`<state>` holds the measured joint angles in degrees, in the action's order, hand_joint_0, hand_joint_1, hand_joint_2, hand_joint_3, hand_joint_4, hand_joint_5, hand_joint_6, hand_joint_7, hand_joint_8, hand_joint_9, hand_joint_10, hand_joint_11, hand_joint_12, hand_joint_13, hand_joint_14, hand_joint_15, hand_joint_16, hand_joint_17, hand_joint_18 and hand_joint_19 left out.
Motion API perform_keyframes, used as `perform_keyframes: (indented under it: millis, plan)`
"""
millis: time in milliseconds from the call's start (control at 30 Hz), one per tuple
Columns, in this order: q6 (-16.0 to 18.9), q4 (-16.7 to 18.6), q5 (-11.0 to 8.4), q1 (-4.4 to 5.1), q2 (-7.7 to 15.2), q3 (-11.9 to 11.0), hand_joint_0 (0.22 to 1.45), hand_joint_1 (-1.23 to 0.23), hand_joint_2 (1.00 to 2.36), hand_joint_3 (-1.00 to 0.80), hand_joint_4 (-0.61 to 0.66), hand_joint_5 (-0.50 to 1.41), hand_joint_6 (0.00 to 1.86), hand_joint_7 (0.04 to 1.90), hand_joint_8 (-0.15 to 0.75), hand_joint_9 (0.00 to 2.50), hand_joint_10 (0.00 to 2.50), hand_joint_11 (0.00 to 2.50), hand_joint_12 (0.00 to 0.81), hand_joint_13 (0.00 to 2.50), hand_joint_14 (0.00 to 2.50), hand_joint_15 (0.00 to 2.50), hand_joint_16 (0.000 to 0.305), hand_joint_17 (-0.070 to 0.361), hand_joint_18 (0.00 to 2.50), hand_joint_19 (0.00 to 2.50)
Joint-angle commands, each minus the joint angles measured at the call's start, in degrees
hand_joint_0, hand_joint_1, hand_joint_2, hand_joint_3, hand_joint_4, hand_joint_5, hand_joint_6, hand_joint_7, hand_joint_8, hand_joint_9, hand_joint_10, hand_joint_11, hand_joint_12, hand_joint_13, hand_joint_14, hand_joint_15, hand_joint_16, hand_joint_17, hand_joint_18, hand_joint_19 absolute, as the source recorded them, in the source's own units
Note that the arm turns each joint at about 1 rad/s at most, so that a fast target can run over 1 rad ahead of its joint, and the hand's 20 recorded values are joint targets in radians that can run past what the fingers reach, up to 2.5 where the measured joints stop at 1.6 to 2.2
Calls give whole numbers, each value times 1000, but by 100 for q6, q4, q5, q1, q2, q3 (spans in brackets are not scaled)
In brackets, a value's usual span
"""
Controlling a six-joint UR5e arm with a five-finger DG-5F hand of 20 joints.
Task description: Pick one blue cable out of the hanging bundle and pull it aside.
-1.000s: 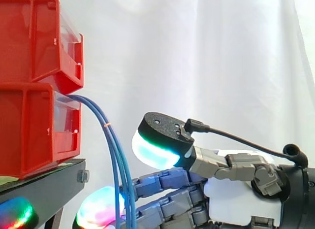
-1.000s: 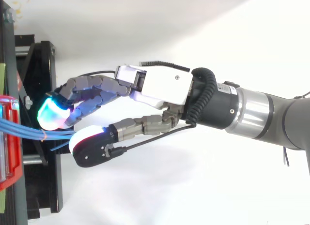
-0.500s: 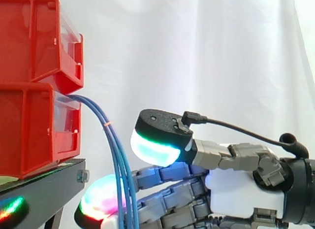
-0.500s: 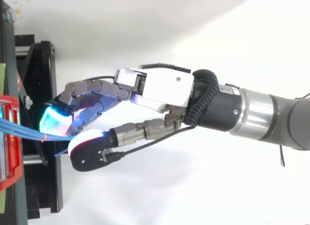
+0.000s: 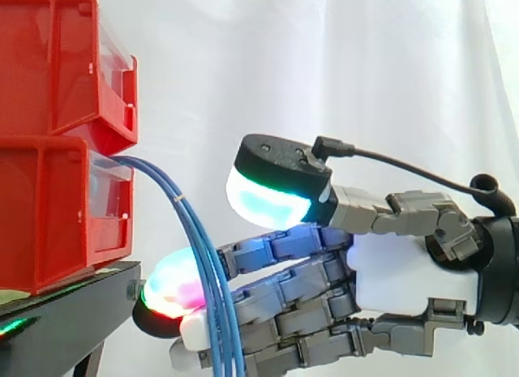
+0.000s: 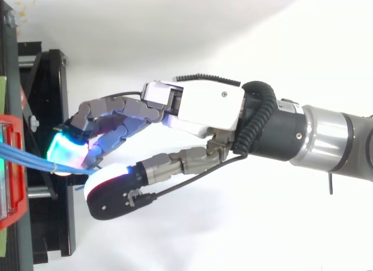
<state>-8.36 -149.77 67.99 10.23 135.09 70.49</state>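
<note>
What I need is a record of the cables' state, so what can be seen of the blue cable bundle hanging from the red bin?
The bundle of thin blue cables looks like several smooth, plastic-jacketed strands lying close together. It leaves the front of the lower red plastic bin, arcs outward and hangs down past the side view's bottom edge. A small orange band marks its bend. Lower down it crosses in front of the robot hand's extended fingers, apparently touching them.

We note bright, even light washing the white curtain (image 5: 389,69). Top view: soft shadow toward twelve o'clock.
</note>
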Motion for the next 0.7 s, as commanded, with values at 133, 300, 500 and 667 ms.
perform_keyframes:
  millis: [133,300,500,667]
  plan:
    - [-8,-132,-23,6,-194,0,602,-722,1009,-383,166,-141,853,993,321,682,6,174,345,495,7,196,43,98,397,353]
    - [-16,-334,-14,6,-300,0,661,-858,1011,-366,96,-156,922,1014,318,720,8,262,351,543,9,230,43,97,468,370]
    - [-25,-448,-40,41,-335,9,687,-883,1008,-417,73,-157,929,977,326,759,10,314,351,572,10,250,43,96,507,381]
    - [-16,-448,-49,50,-343,0,670,-862,1002,-470,103,-153,929,985,328,805,11,340,350,582,10,254,43,96,524,398]
